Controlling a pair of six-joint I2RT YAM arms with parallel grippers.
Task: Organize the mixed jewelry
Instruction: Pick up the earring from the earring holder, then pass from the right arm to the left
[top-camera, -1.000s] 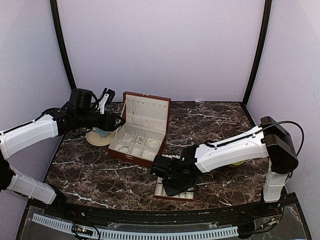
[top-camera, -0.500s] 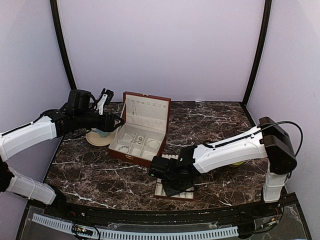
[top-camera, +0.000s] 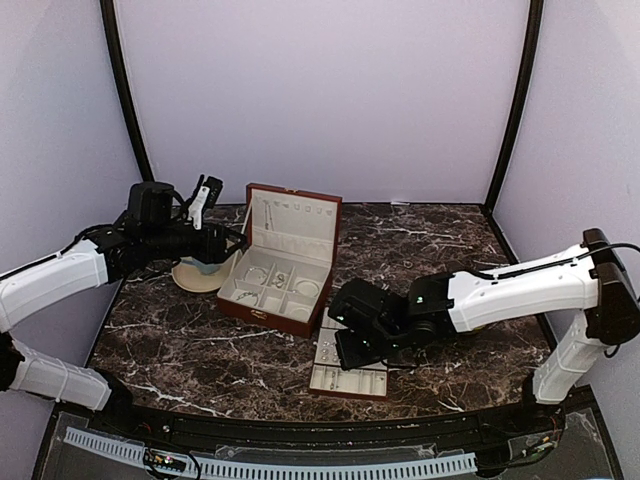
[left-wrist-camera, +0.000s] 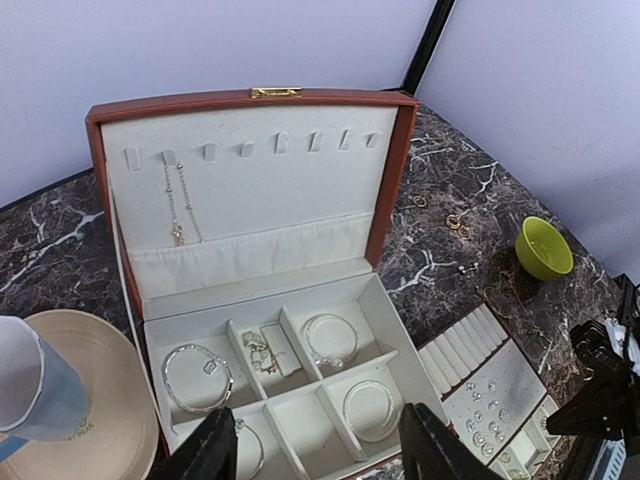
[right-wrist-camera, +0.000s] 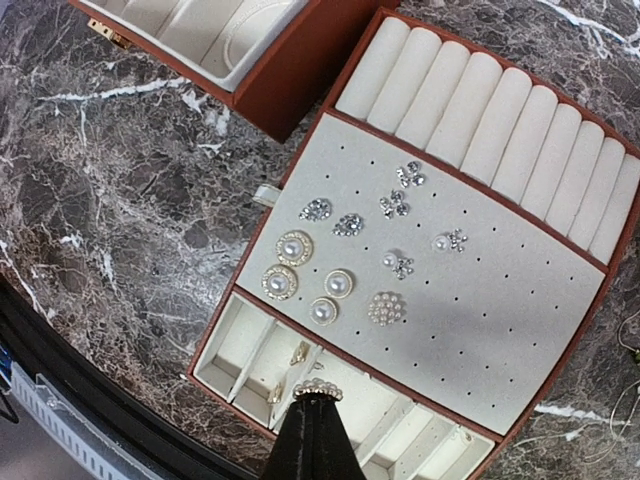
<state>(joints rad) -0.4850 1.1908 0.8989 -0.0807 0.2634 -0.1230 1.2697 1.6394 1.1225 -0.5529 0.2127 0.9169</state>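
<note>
The mixed jewelry is spread about. Silvery bracelets (left-wrist-camera: 195, 378) lie in the open reddish-brown box (left-wrist-camera: 395, 180), and a chain (left-wrist-camera: 175, 205) hangs in its lid. Pearl and crystal studs (right-wrist-camera: 340, 283) sit on the cream tray's pad (right-wrist-camera: 480, 330). Loose pieces (left-wrist-camera: 455, 222) lie on the marble. My right gripper (right-wrist-camera: 318, 400) is shut on a small pearl-cluster stud (right-wrist-camera: 318, 388), held over the tray's small front compartments. My left gripper (left-wrist-camera: 320, 455) hovers open above the box's front edge, with nothing between its fingers.
A mug on a tan saucer (left-wrist-camera: 100, 400) stands left of the box. A small green bowl (left-wrist-camera: 543, 247) sits on the marble at the right. The tray (top-camera: 345, 378) lies near the table's front edge, close to the box (top-camera: 283, 262).
My right arm has swung to the right and its gripper now sits over the tray's right part, shut on the stud. The left arm has hardly moved.
</note>
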